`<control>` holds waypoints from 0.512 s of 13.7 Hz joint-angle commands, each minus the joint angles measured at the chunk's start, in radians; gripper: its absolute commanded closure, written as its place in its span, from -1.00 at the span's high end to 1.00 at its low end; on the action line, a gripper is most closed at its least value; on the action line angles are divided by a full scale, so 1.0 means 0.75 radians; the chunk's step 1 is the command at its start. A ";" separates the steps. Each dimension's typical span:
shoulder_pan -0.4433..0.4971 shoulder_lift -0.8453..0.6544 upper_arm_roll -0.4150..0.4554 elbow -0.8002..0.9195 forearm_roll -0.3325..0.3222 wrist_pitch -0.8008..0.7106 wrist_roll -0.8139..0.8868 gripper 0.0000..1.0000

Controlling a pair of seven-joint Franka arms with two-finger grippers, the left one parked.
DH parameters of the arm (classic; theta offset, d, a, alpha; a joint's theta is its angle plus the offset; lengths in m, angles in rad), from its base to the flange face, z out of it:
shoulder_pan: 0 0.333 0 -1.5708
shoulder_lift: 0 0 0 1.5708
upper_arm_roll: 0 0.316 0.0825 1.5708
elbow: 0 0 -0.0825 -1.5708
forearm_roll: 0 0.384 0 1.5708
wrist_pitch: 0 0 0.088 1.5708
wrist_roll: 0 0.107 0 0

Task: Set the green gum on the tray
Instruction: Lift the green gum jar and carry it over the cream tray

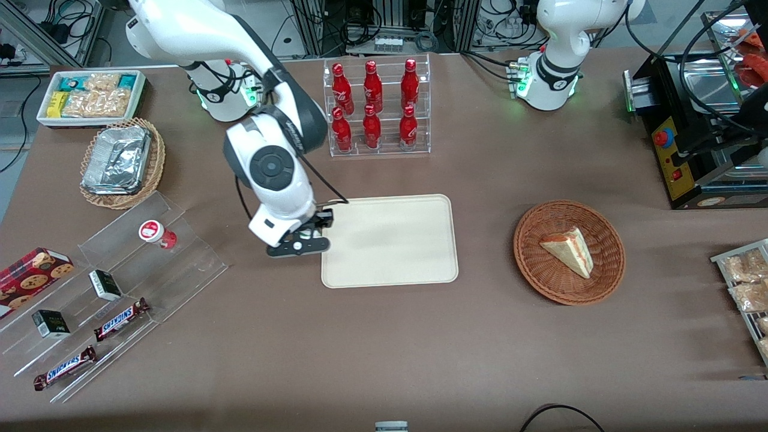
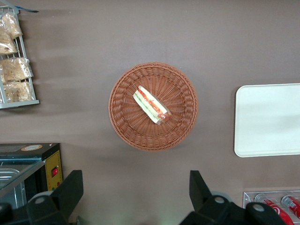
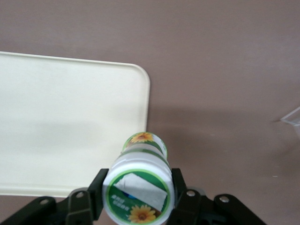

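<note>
The green gum (image 3: 139, 185) is a small white bottle with a green-and-white lid label; my gripper (image 3: 138, 190) is shut on it, one finger on each side of the lid. In the front view the gripper (image 1: 300, 239) hangs well above the table beside the tray's edge toward the working arm's end; the bottle is hidden under the wrist there. The cream-beige tray (image 1: 390, 240) lies flat mid-table and is bare. Its rounded corner (image 3: 140, 75) shows in the right wrist view, with the bottle's base over the table right by the rim.
A like bottle with a red lid (image 1: 153, 231) stands on the clear stepped stand (image 1: 120, 282) with snack bars. A rack of red bottles (image 1: 375, 108) stands farther from the camera than the tray. A wicker basket with a sandwich (image 1: 569, 251) lies toward the parked arm's end.
</note>
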 commanded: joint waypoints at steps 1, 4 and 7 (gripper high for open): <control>0.046 0.101 -0.013 0.122 0.045 0.021 0.106 -1.00; 0.109 0.171 -0.013 0.169 0.078 0.084 0.205 -1.00; 0.160 0.255 -0.013 0.220 0.080 0.135 0.285 -1.00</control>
